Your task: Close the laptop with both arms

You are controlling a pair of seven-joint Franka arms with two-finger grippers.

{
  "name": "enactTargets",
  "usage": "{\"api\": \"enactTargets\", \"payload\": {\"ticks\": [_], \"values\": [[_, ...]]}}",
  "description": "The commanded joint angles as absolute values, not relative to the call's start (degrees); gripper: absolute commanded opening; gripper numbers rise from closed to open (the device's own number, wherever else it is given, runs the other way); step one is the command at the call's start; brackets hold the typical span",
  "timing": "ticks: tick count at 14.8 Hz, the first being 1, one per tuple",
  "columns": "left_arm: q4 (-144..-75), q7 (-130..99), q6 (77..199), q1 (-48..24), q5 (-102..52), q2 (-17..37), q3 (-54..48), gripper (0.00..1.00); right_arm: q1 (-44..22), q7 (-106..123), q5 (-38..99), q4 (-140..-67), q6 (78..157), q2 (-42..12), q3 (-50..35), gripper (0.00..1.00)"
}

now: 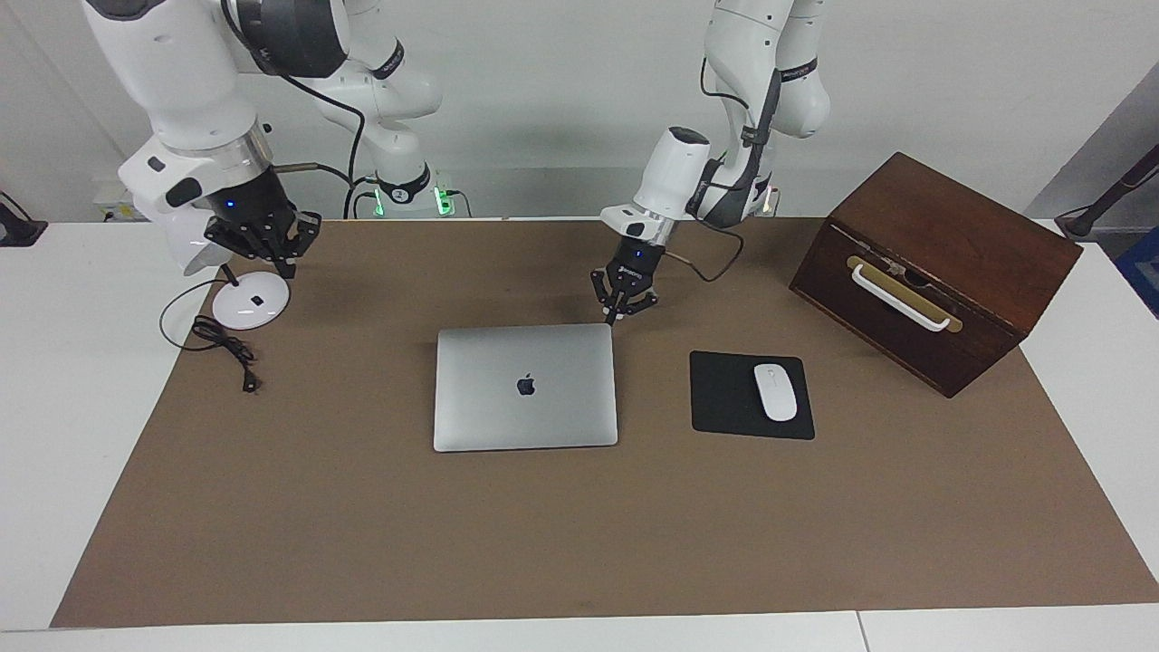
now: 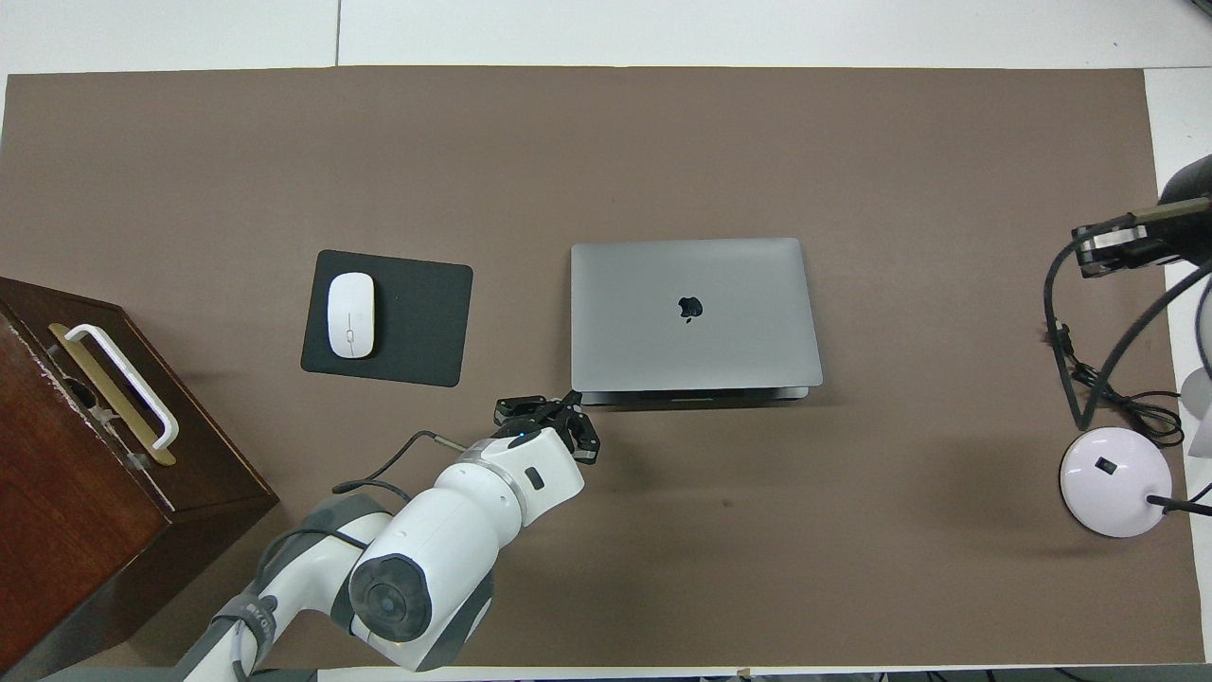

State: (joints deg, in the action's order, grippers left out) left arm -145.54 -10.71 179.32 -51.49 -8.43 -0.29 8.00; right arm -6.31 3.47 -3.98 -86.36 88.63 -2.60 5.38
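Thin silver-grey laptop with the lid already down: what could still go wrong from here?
1. The left gripper sits by the corner of the thin silver-grey metal laptop nearest the robots; a careless retreat might nudge it toward the black mouse pad and white mouse.
2. The right gripper hangs high beyond the round white lamp base, near its black cable; a low sweep could snag them.

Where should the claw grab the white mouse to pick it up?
Probably by its two long sides, coming straight down from above. The white mouse lies flat on the black mouse pad, is narrow across, and nothing crowds it.
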Motion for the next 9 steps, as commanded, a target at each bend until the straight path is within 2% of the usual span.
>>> {"api": "enactTargets", "payload": {"ticks": [1, 3, 5, 6, 9], "values": [[-147.5, -11.0, 169.3, -51.9, -9.2, -8.0, 8.5, 0.00, -2.2, 8.5, -5.0, -88.2, 88.2, 0.2, 4.6, 0.39], [-146.8, -11.1, 160.8, -51.7, -9.2, -12.0, 8.7, 0.00, -0.1, 10.2, -5.0, -88.3, 87.5, 1.4, 4.7, 0.70], [-143.2, -11.1, 146.7, -47.7, -8.2, -17.2, 8.2, 0.00, 1.7, 10.2, -5.0, -88.4, 86.8, 2.1, 4.6, 0.96], [-140.7, -11.1, 139.0, -45.9, -6.4, -19.3, 7.9, 0.00, 2.2, 9.8, -4.8, -88.6, 85.9, 2.3, 4.7, 1.00], [-134.6, -10.7, 122.9, -42.1, -4.0, -23.1, 7.9, 0.00, 2.7, 8.6, -4.7, -90.8, 86.3, 3.5, 4.7, 1.00]]}}
